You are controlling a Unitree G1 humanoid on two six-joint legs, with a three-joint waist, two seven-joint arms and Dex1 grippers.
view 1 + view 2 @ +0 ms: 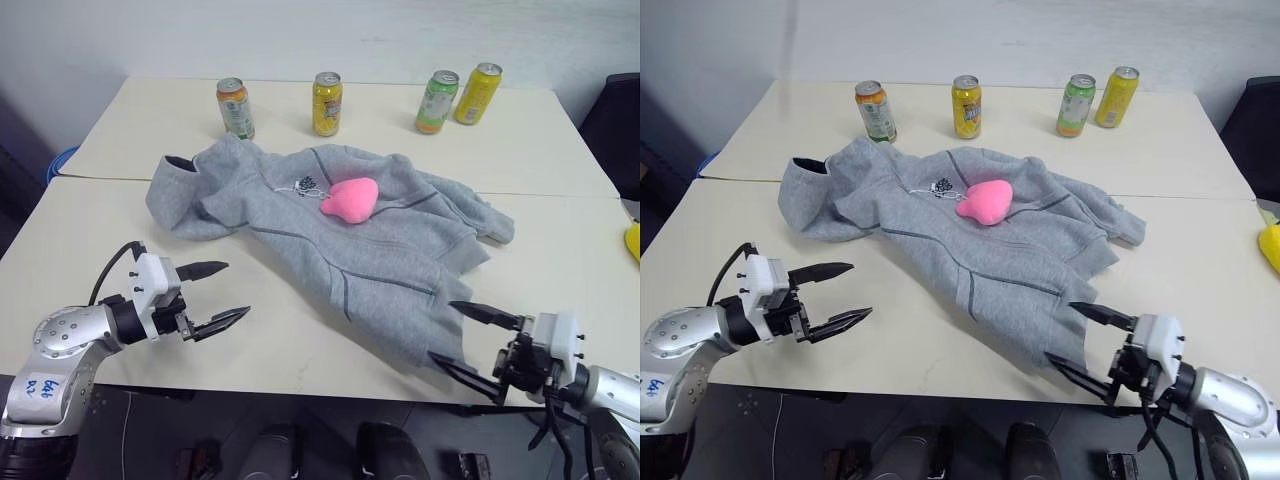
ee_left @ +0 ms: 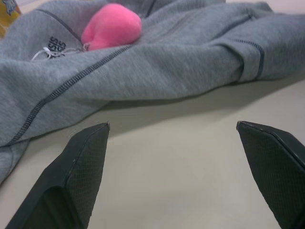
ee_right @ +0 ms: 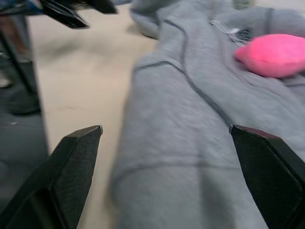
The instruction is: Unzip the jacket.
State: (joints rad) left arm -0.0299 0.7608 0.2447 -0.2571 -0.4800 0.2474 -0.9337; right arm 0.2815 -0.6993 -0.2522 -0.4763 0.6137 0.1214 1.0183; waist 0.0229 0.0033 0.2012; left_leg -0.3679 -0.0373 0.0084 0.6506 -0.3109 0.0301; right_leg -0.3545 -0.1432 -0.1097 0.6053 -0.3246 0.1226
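Note:
The light-grey fleece jacket [image 1: 350, 240] lies spread across the middle of the beige table [image 1: 150, 240], hood at the left, hem toward the near right edge. A pink plush puff [image 1: 349, 198] rests on its chest beside a small dark logo [image 1: 306, 184]. My left gripper [image 1: 216, 294] is open, hovering over bare table to the left of the jacket. My right gripper [image 1: 463, 335] is open at the near right, its fingers on either side of the jacket's hem corner without closing on it. The right wrist view has grey fleece [image 3: 190, 143] between the fingertips [image 3: 81, 143].
Several drink cans stand in a row at the far side: an orange-green can [image 1: 235, 108], a yellow can [image 1: 327, 104], a green can [image 1: 437, 101] and another yellow can [image 1: 478, 93]. A yellow object [image 1: 633, 243] sits at the right edge. A seam [image 1: 100, 178] joins two tabletops.

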